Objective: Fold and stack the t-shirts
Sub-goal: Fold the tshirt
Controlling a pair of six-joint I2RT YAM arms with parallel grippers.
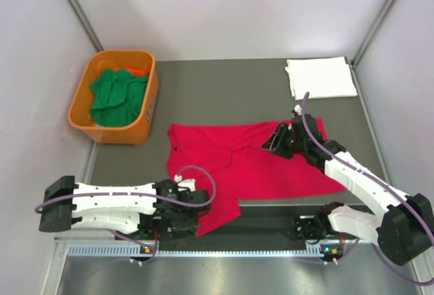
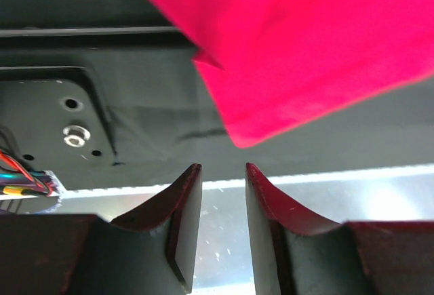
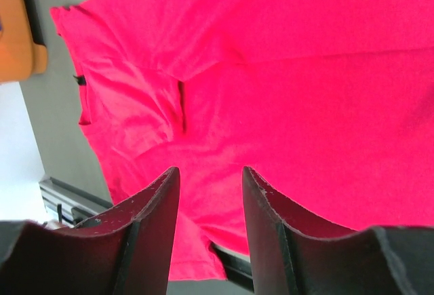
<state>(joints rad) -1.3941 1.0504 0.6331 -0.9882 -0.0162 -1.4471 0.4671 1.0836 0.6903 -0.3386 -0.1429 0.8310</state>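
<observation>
A bright red t-shirt [image 1: 251, 163] lies spread on the grey table, with one sleeve hanging toward the front edge. A folded white t-shirt [image 1: 321, 76] lies at the back right. Green t-shirts [image 1: 116, 95] are bunched in the orange tub. My left gripper [image 1: 195, 208] is low at the front edge beside the red sleeve. In the left wrist view it [image 2: 224, 169] is open and empty, with the red cloth [image 2: 305, 44] just ahead. My right gripper [image 1: 270, 144] hovers over the red shirt's right half. In the right wrist view it [image 3: 210, 173] is open above the red cloth [image 3: 291, 91].
The orange tub [image 1: 150, 98] stands at the back left. White walls with metal posts close in the table on the left, back and right. A metal rail [image 1: 258, 249] runs along the front edge between the arm bases.
</observation>
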